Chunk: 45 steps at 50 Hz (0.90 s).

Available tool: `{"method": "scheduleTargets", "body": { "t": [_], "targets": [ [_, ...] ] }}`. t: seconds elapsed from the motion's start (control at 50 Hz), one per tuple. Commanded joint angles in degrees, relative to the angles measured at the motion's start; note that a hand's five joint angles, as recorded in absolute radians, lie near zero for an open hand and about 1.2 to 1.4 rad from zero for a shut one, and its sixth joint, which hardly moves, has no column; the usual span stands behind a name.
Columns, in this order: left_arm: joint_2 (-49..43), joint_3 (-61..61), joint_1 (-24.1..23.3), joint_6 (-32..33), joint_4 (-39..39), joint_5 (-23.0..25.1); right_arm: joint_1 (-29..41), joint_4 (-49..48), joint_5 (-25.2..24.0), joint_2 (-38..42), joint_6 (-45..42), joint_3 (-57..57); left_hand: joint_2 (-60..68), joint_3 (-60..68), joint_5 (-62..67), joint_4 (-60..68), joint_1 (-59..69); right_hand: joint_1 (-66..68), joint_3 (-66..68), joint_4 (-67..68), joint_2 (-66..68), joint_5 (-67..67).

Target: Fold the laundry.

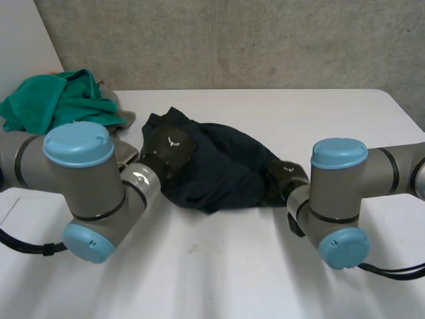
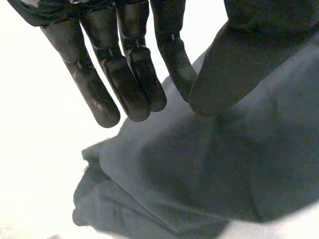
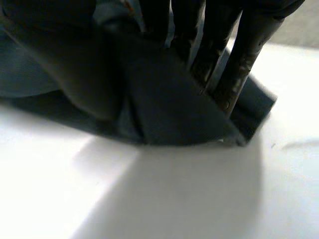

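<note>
At the upper left of the head view, a crumpled green cloth point(image 1: 56, 100) lies near the back edge of the white table point(image 1: 219, 266). Just right of it, in the middle of the frame, the dark garment point(image 1: 222, 169) lies bunched in a heap. The left hand point(image 1: 169, 147) is over the heap's left end. In the left wrist view its fingers point(image 2: 124, 64) are straight and spread wide from the thumb point(image 2: 234, 64), just above the rumpled folds and gripping nothing. At the heap's right end, the right hand point(image 1: 287, 176) is at the cloth's edge. In the right wrist view its fingers point(image 3: 239, 55) reach down behind a fold while the thumb point(image 3: 65, 64) presses from the front, pinching the garment between them.
</note>
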Motion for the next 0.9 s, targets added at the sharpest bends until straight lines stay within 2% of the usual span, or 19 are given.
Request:
{"method": "scheduleTargets", "body": {
  "t": [0.02, 0.04, 0.12, 0.24, 0.26, 0.28, 0.32, 0.34, 0.48, 0.62, 0.72, 0.76, 0.84, 0.9],
  "targets": [
    [8.87, 3.08, -0.83, -8.09, 0.22, -6.41, -0.69, -5.98, 4.10, -12.67, -2.31, 1.18, 11.63, 12.02, 13.46, 11.52, 14.10, 26.56, 14.96, 14.67, 12.93, 17.04],
    [11.49, 3.78, -0.83, -9.84, 0.31, -7.46, -0.95, -7.02, 3.93, -17.22, -4.58, 1.71, 11.63, 12.02, 13.46, 11.52, 14.10, 26.56, 14.96, 14.67, 12.93, 17.04],
    [17.65, 5.98, -0.83, -13.18, 0.75, -8.17, -2.18, -7.04, 2.09, -26.46, -13.88, 1.28, 11.63, 12.02, 13.46, 11.52, 14.10, 26.56, 14.96, 14.67, 12.93, 17.04],
    [24.78, 6.60, -0.57, -15.65, 1.54, -7.82, -1.75, -1.86, -3.37, -32.20, -23.84, -0.92, 11.63, 12.02, 13.46, 11.52, 14.10, 26.56, 14.96, 14.67, 12.93, 17.04],
    [24.97, 6.25, -0.57, -15.83, 1.45, -7.39, -1.66, 0.59, -3.72, -31.94, -24.28, -1.79, 5.49, 5.88, 7.32, 5.38, 7.96, 26.56, 14.96, 14.67, 12.93, 17.04],
    [25.06, 5.99, -0.66, -15.92, 1.36, -7.03, -1.75, 1.39, -3.81, -31.77, -24.29, -1.89, -7.56, -7.17, -5.73, -7.67, -5.09, 26.56, 14.96, 14.67, 12.93, 17.04],
    [24.36, 5.37, -0.92, -15.92, 1.10, -6.07, -2.18, 3.33, -4.42, -31.07, -24.20, -1.81, -44.36, -43.97, -42.53, -44.47, -41.88, 26.56, 14.96, 14.67, 12.93, 17.04],
    [22.53, 4.24, -1.18, -15.92, 0.58, -5.02, -2.27, 3.51, -4.42, -30.71, -24.11, -1.63, -55.35, -54.96, -53.52, -55.47, -52.88, 26.56, 14.96, 14.67, 12.93, 17.04],
    [12.95, -0.60, -1.80, -16.62, -0.66, 0.25, -1.75, 3.51, -4.42, -28.07, -24.29, 0.30, -53.78, -53.40, -51.96, -53.90, -51.31, 26.56, 14.96, 14.67, 12.93, 17.04],
    [3.71, 0.53, -0.92, -16.97, -0.57, 6.14, -2.01, 3.69, -4.42, -28.16, -24.46, 0.57, -53.28, -52.89, -51.45, -53.39, -50.80, 26.56, 14.96, 14.67, 12.93, 17.04],
    [-0.51, 0.19, -0.57, -16.89, -0.92, 13.60, -2.10, 3.95, -4.25, -29.39, -24.29, 1.44, -53.28, -52.89, -51.45, -53.39, -50.80, 26.56, 14.96, 14.67, 12.93, 17.04],
    [-0.78, 0.01, -0.39, -17.15, -0.92, 15.11, -2.01, 3.86, -4.25, -29.65, -24.46, 1.80, -53.11, -52.72, -51.28, -53.22, -50.64, 26.56, 14.96, 14.67, 12.93, 17.04],
    [-0.96, 0.10, -0.22, -17.06, -0.92, 14.86, -2.19, 3.86, -4.25, -29.83, -24.55, 1.98, -51.93, -51.54, -50.10, -52.05, -49.46, 26.56, 14.96, 14.67, 12.93, 17.04],
    [-1.05, 0.01, 0.05, -16.97, -1.01, 12.05, -2.27, 3.86, -3.90, -29.83, -24.73, 1.98, -49.76, -49.37, -47.93, -49.87, -47.29, 26.56, 14.96, 14.67, 12.93, 17.04]
  ]
}}
